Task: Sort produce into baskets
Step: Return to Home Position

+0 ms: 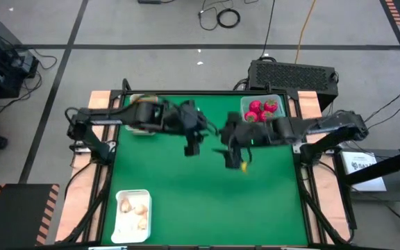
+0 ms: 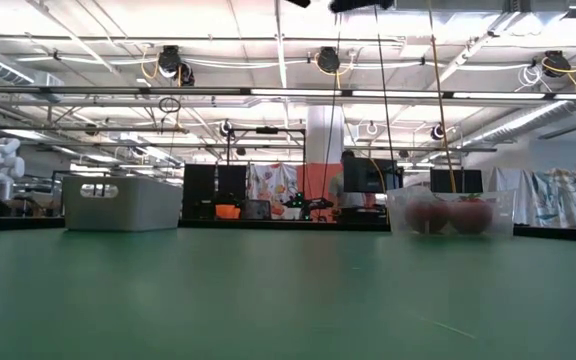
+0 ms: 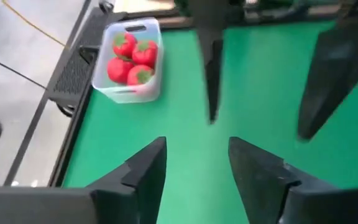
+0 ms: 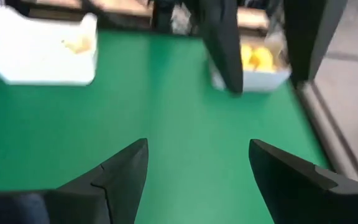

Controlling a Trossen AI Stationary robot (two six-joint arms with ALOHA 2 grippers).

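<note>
strawberries (image 1: 261, 110) in bin (image 1: 244, 101), garlic (image 1: 132, 206) in tray (image 1: 120, 230)

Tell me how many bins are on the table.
3. A clear bin holding red fruit, top right in the high view; a grey-white bin, top left, partly under the left arm; a white tray, bottom left.

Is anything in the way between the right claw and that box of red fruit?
Nothing visible does. Bare green table separates the right gripper, open, from the clear bin holding the red fruits. The left gripper, also open, hangs next to it over mid-table.
</note>
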